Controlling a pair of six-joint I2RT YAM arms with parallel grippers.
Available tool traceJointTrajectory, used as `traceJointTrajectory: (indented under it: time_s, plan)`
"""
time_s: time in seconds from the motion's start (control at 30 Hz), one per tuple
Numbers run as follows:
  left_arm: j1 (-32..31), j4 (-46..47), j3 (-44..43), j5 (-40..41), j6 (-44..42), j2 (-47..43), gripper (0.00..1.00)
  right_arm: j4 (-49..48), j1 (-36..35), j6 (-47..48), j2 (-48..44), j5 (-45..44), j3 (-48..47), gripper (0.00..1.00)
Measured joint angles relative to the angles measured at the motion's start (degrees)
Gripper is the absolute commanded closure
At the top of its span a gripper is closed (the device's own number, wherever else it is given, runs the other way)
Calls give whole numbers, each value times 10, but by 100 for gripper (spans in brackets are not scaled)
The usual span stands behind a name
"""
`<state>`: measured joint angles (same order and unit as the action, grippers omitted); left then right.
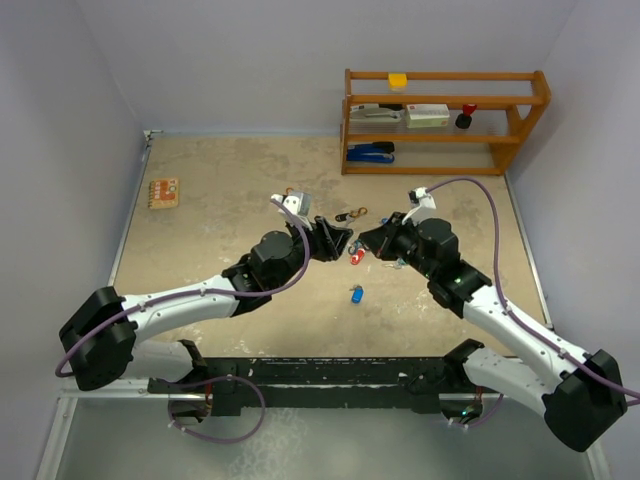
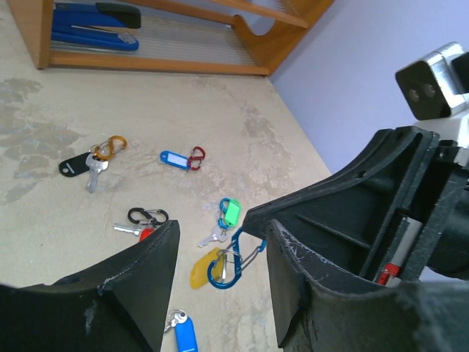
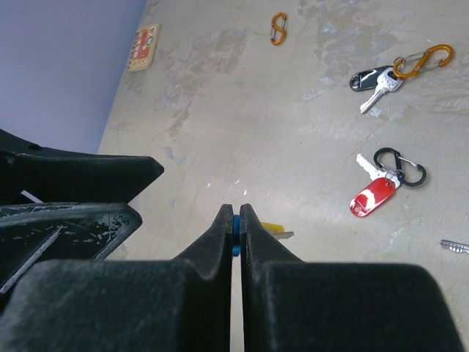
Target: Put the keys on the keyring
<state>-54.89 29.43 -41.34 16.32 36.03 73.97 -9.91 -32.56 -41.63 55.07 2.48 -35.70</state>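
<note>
The yellow-tagged key [image 2: 201,271] hung in the air from the blue carabiner [image 2: 229,264]. My right end effector [image 3: 235,214] was closed narrow, with a sliver of that blue carabiner pinched between its fingertips.

Positions as seen from my left wrist, taken from the yellow-tagged key:
- The green-tagged key [image 2: 231,211] lay on the worktop at 12 o'clock.
- The red-tagged key [image 2: 130,229], with a black carabiner [image 2: 146,215], lay at 9 o'clock, partly hidden by my finger.
- A blue-tagged key [image 2: 185,336] lay at 7 o'clock.
- The black-tagged key [image 2: 75,164], on an orange carabiner [image 2: 110,147], lay farther out at 10 o'clock.
- A blue tag [image 2: 174,157] on a red carabiner [image 2: 196,157] lay at 11 o'clock.

My left end effector [image 2: 220,227] stood moderately wide and empty above this cluster, near my right one and facing it. A wooden shelf [image 2: 176,64] holding a blue stapler [image 2: 91,35] stood at 12 o'clock, well apart.
</note>
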Motion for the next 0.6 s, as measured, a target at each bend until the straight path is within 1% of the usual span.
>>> traceJointTrajectory:
  time_s: [0.2,0.4,0.6]
  plan:
    - [0,-36,0,47,12,-7,51,6,0,5,-1,-6,0,100]
    - [0,-99,0,119,38,-11,48,45,4,22,1,-55,0,100]
    - [0,-146,0,163,56,-11,33,79,23,48,13,-105,-5,100]
